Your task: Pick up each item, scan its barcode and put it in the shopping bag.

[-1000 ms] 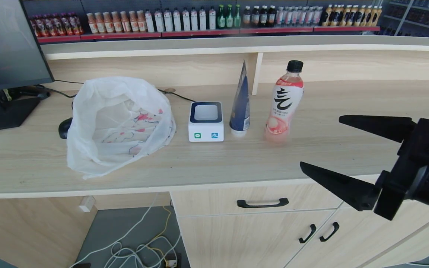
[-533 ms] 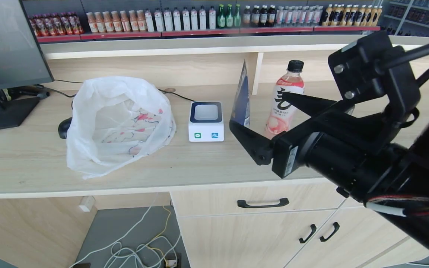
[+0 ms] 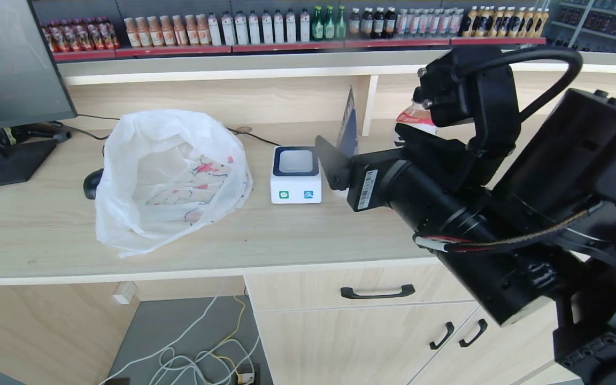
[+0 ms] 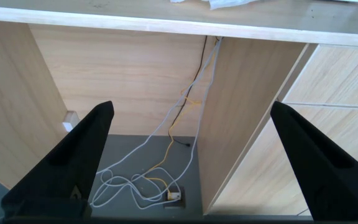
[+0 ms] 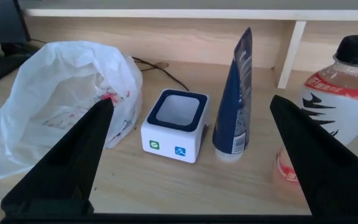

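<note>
A white plastic shopping bag (image 3: 171, 179) lies open on the wooden counter (image 3: 46, 230), and the right wrist view also has the bag (image 5: 61, 106). To its right stands a white barcode scanner (image 3: 295, 174) (image 5: 176, 124), then an upright blue tube (image 3: 348, 128) (image 5: 236, 93) and a pink drink bottle (image 3: 414, 118) (image 5: 340, 99), which my right arm mostly hides in the head view. My right gripper (image 3: 361, 136) (image 5: 191, 102) hangs open over the counter, in front of the tube and bottle. My left gripper (image 4: 191, 106) is open at about counter height, holding nothing.
A monitor (image 3: 14, 64) and a black mouse (image 3: 93, 183) sit at the counter's left. A raised ledge (image 3: 286, 61) runs behind the items, with shelves of bottles (image 3: 286, 27) beyond. Drawers with black handles (image 3: 376, 292) are below, and cables (image 3: 195, 358) lie on the floor.
My right arm has swung up and left from the lower right, and now stands over the counter close to the tube and bottle, covering most of the bottle.
</note>
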Available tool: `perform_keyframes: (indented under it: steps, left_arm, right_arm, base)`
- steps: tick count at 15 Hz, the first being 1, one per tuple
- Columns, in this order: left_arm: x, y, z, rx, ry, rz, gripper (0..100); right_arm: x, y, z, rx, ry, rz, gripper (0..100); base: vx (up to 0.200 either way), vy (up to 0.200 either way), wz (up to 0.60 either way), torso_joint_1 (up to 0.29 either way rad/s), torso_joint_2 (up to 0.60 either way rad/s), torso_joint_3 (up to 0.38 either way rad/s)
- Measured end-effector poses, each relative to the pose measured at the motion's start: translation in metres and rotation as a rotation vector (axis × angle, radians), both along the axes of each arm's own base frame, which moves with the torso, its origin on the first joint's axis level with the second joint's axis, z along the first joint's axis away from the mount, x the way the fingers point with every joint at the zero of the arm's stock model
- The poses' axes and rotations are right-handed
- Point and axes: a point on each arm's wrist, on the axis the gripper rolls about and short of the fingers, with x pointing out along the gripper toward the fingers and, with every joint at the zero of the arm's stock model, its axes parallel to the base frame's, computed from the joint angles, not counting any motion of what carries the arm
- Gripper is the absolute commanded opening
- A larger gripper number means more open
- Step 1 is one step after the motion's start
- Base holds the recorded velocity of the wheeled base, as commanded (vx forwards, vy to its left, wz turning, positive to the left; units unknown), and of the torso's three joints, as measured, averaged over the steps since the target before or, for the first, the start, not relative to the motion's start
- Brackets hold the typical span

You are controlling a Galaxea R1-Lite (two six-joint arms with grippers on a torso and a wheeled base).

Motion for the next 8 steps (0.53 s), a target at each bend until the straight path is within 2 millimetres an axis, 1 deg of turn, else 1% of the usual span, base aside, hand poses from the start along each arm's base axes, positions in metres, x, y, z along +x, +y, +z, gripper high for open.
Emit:
perform_keyframes:
  steps: [3, 5, 8]
  left_arm:
    - [0.000, 0.000, 0.000, 0.000, 0.000, 0.000, 100]
    - [0.000, 0.000, 0.000, 0.000, 0.000, 0.000, 100]
    - [0.000, 0.000, 0.000, 0.000, 0.000, 0.000, 100]
  right_arm:
    - [0.011, 0.009, -0.006, 0.022, -0.013, -0.019, 100]
    - [0.023, 0.005, -0.009, 0.021, -0.009, -0.053, 100]
    - [0.039, 0.003, 0.000, 0.051, -0.033, -0.089, 100]
  base:
    - [0.000, 0.000, 0.00, 0.000, 0.00, 0.000]
    - [0.000, 0.000, 0.00, 0.000, 0.00, 0.000]
    - [0.000, 0.000, 0.00, 0.000, 0.00, 0.000]
